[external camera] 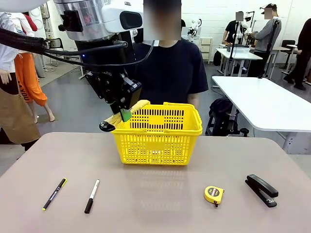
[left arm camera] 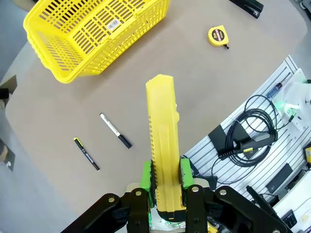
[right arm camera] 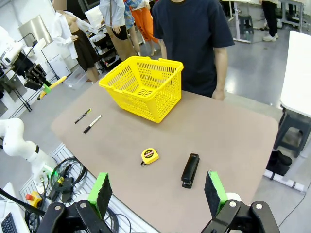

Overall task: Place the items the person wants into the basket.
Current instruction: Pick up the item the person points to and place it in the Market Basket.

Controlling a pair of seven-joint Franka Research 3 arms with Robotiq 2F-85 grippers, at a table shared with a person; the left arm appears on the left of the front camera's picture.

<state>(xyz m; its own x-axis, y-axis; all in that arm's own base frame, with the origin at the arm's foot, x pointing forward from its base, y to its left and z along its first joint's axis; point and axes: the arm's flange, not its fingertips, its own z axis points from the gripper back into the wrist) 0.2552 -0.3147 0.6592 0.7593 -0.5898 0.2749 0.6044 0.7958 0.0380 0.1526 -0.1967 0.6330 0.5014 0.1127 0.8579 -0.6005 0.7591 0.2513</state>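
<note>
- The right gripper [right arm camera: 158,193] hangs above the table's [external camera: 160,213] near edge, jaws wide, holding nothing.
- The tape measure [external camera: 214,194] and stapler [external camera: 261,190] lie near-right; the pen [external camera: 54,193] and marker [external camera: 92,195] lie near-left.
- The basket [external camera: 158,141] stands farther back, mid-table.
- The left gripper [external camera: 125,115] clamps the utility knife [external camera: 141,105], raised beside the basket's left side.
- The person [external camera: 170,73] stands behind the basket.

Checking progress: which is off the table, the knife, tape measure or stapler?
The utility knife, held by the left gripper; tape measure and stapler lie on the table.
</note>
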